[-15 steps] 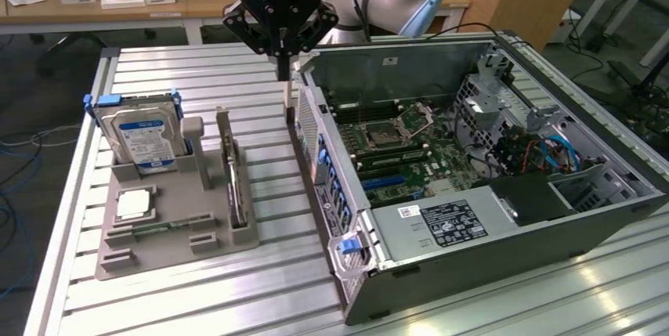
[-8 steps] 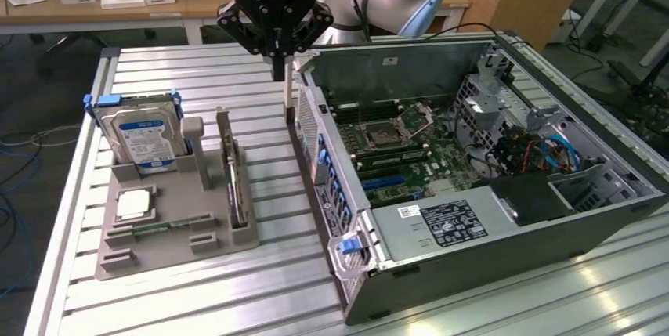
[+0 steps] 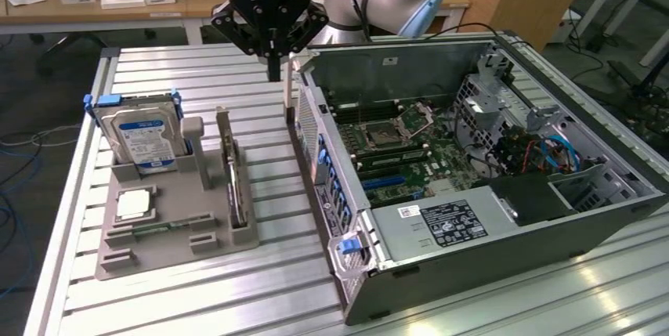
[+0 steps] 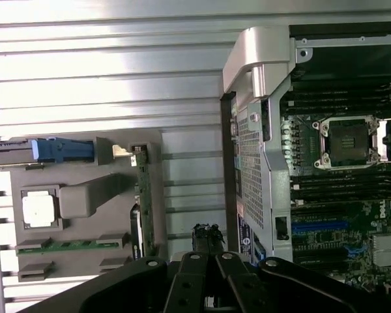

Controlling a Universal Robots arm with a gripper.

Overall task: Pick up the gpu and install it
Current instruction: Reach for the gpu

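A ribbed aluminium table (image 3: pixel 188 70) carries everything. On the exterior view's right lies a large grey and black metal computer case (image 3: pixel 397 66), its side open to show the green motherboard (image 3: pixel 418 156). Well apart from it, on the exterior view's left, sits a grey moulded plastic holder tray (image 3: pixel 168 218). A boxy silver hard drive (image 3: pixel 146 136) with a blue-white label stands upright at the tray's far end.

The gpu (image 3: pixel 238 187), a thin flat green circuit card with a silvery metal end bracket, stands on its long edge in a slot on the side of the tray nearest the case. The wrist view shows it edge-on as a narrow green strip (image 4: pixel 143 202). The dark bulge on one face is probably the fan shroud, though the angle makes that hard to confirm.

The black two-fingered gripper (image 3: pixel 274 66) hangs above the bare table between tray and case, beyond the card's far end. Its fingers are drawn together with nothing between them, and it touches nothing (image 4: pixel 207 233). A small square silver processor chip (image 3: pixel 134 204) lies flat in the tray below the drive.

The card looks light and stiff but fragile. It is likely best pinched across its thin upper edge, on bare board near the middle so that it hangs level. The fan and the contact edge seated in the slot are best avoided. The smooth board could slip or swing in a loose grip.
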